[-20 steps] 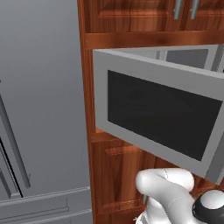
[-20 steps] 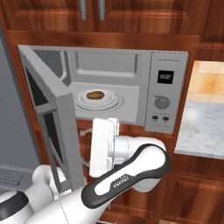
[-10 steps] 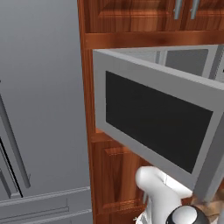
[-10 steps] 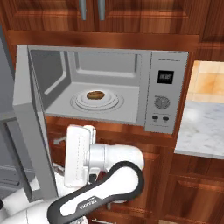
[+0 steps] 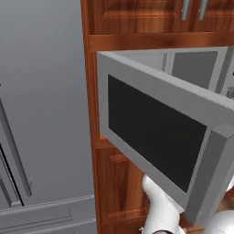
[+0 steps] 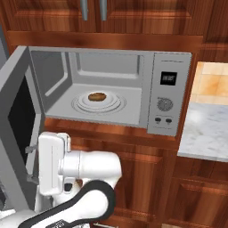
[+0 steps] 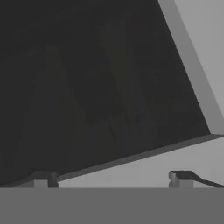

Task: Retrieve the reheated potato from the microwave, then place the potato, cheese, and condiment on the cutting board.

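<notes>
The microwave stands with its door swung far out to the left. A brown potato lies on the white turntable inside. My gripper is low at the left, below the cavity, and points at the inner side of the door. In the hand view the gripper is open, with its fingertips wide apart and nothing between them, close to the door's dark window. From the left base view I see the door's outer face. The cheese, condiment and cutting board are out of view.
Wooden cabinets surround the microwave, with metal handles above it. A marble counter lies to the right. A tall grey refrigerator stands left of the cabinet column. My white arm passes under the open door.
The microwave door has swung wider open to the left. My hand has moved left and down with it, from in front of the cavity to beside the door.
</notes>
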Robot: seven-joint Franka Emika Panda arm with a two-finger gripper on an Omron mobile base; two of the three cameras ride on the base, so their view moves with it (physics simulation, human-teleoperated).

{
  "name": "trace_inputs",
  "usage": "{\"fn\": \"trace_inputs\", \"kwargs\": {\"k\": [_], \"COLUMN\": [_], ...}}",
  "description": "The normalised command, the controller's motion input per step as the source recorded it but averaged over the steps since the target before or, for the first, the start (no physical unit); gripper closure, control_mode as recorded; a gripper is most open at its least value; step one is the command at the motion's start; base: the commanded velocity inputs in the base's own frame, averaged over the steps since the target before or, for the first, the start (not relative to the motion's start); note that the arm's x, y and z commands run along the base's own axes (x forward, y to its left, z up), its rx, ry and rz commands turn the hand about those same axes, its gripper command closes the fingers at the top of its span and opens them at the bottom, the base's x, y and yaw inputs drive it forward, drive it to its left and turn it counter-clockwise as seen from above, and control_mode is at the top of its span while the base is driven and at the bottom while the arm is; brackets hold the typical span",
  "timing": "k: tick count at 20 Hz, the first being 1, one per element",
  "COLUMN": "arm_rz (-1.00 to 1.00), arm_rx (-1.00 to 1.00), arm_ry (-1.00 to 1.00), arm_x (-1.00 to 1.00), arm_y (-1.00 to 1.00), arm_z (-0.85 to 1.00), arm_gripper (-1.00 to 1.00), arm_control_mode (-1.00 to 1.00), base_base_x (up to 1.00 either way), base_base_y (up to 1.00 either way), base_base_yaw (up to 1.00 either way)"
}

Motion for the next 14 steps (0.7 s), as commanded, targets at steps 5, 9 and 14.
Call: {"fn": "trace_inputs", "kwargs": {"k": [5, 9, 14], "arm_rz": [0.0, -0.01, -0.03], "arm_rx": [0.01, 0.0, 0.0], "arm_ry": [0.0, 0.0, -0.04], "arm_x": [-0.4, -0.4, -0.43], "arm_y": [0.67, 0.72, 0.77], "arm_z": [-0.04, -0.08, -0.11], "arm_gripper": [-1.0, -1.0, -1.0], "arm_control_mode": [-1.0, -1.0, -1.0], "base_base_x": [0.0, 0.0, 0.0], "base_base_y": [0.0, 0.0, 0.0], "base_base_yaw": [0.0, 0.0, 0.0]}}
